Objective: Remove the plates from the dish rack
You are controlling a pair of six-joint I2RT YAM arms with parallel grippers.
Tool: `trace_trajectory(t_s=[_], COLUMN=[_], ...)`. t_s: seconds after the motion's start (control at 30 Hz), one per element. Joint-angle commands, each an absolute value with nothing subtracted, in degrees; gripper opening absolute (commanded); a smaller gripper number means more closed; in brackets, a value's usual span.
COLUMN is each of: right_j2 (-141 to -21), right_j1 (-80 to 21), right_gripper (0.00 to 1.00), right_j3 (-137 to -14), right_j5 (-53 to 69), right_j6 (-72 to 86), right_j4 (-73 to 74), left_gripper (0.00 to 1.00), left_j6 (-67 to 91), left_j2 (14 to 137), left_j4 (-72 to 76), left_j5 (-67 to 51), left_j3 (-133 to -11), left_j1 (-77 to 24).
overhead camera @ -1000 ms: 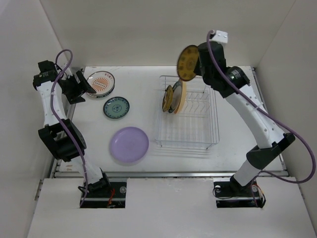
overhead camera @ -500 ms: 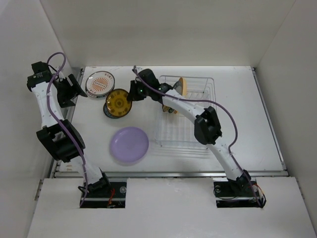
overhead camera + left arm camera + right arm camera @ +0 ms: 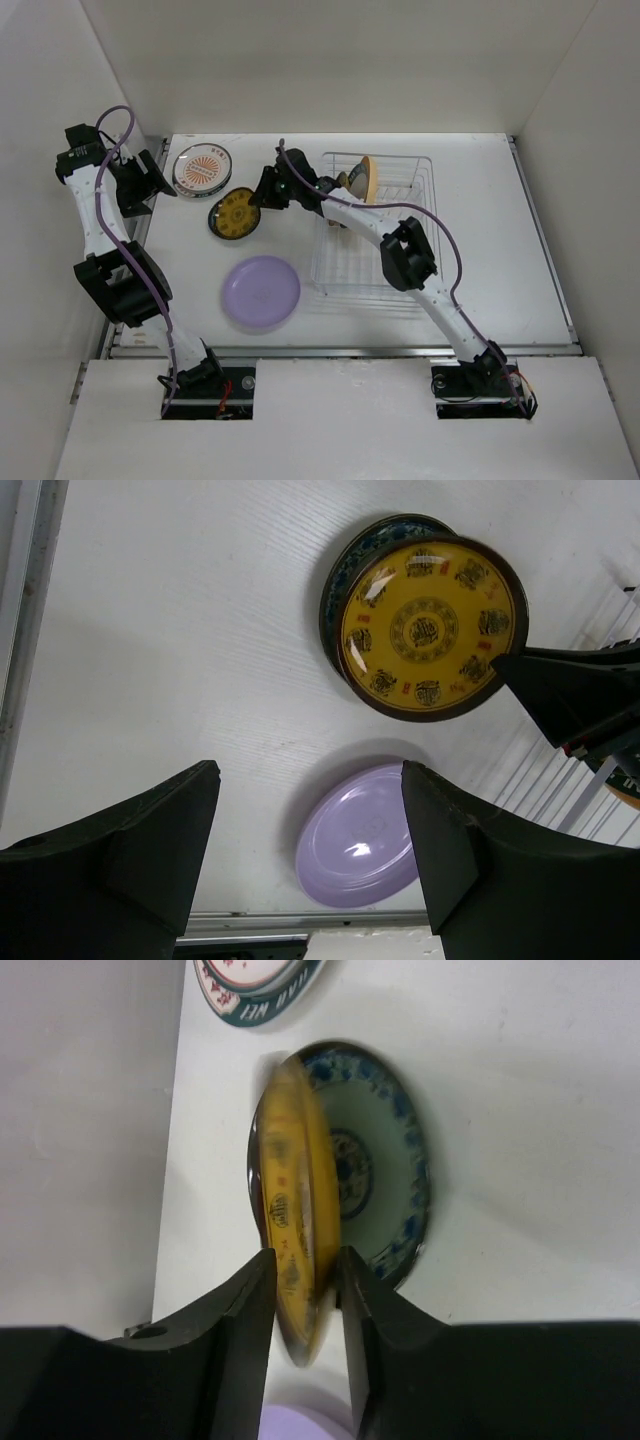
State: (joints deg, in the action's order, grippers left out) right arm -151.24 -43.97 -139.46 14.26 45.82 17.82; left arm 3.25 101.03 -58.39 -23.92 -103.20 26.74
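**Lowering the patterned plate onto the teal one**

The brown-and-yellow plate (image 3: 290,1210) is being let go at its rim by the opening fingers of the right gripper (image 3: 303,1258). It stands tilted on edge, with the teal plate (image 3: 375,1160) just beyond the fingertips and partly under it. The job now appears to be laying it flat as the top of a small stack.

To do that well, the wrist should roll until the plate's underside faces the teal plate. It should then sink gently until the far rim rests, and only then should the fingers draw clear. Letting go while the plate is tilted risks it slapping down or sliding off toward the white sunburst plate (image 3: 201,168), which lies off to one side of the fingers.

The lavender plate (image 3: 261,292) lies behind the grip, nearer the bases, well apart. The dish rack (image 3: 375,250) sits behind the right wrist with a pale yellow plate (image 3: 370,178) upright in it.

The left gripper (image 3: 310,770) hangs spread wide, holding nothing, looking down on the stack from the far side.
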Motion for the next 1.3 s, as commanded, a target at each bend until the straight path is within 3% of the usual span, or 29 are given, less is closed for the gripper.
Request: trace_trajectory(t_s=[0.0, 0.03, 0.13, 0.17, 0.27, 0.63, 0.8, 0.9, 1.1, 1.27], right_j2=[-152.66, -153.19, -153.98, -153.98, -151.45, -131.6, -111.32, -107.32, -107.93, -108.98], right_j1=[-44.3, -44.3, -44.3, -44.3, -44.3, -44.82, -44.13, -41.24, -36.66, -35.51], right_gripper=[0.4, 0.52, 0.67, 0.77, 0.83, 0.83, 0.86, 0.87, 0.66, 0.66], right_j3=[-143.34, -145.0, -146.51, -146.51, -145.38, -139.49, -127.64, -124.12, -122.88, -119.36], right_j5=[10.55, 10.55, 13.61, 14.41, 14.16, 7.13, -13.85, -23.43, -32.52, -30.32], right_j6=[51.41, 51.42, 51.42, 51.42, 49.41, 30.42, 26.98, 26.98, 28.56, 28.56], right_j4=[15.11, 16.34, 17.67, 18.62, 23.46, 39.45, 45.33, 49.64, 59.68, 56.18], left_gripper=[0.71, 0.71, 0.71, 0.71, 0.71, 0.71, 0.71, 0.71, 0.72, 0.72], left_j6=[2.72, 2.72, 2.72, 2.72, 2.2, 0.71, -3.95, -5.88, -5.19, -4.66], left_j2=[100.46, 100.46, 99.94, 99.93, 99.93, 98.88, 96.07, 94.39, 93.6, 93.08], left_j4=[-59.06, -59.06, -59.59, -59.59, -60.12, -62.4, -62.4, -62.4, -62.4, -62.4], left_j5=[-24.08, -24.69, -25.22, -25.22, -25.22, -26.28, -23.31, -21.09, -21.7, -22.24], left_j3=[-102.92, -102.92, -102.92, -102.92, -103.53, -105.82, -105.29, -103.62, -102.92, -101.6], left_j1=[26.81, 26.81, 26.81, 26.81, 26.81, 26.81, 24.09, 21.45, 20.21, 19.69])
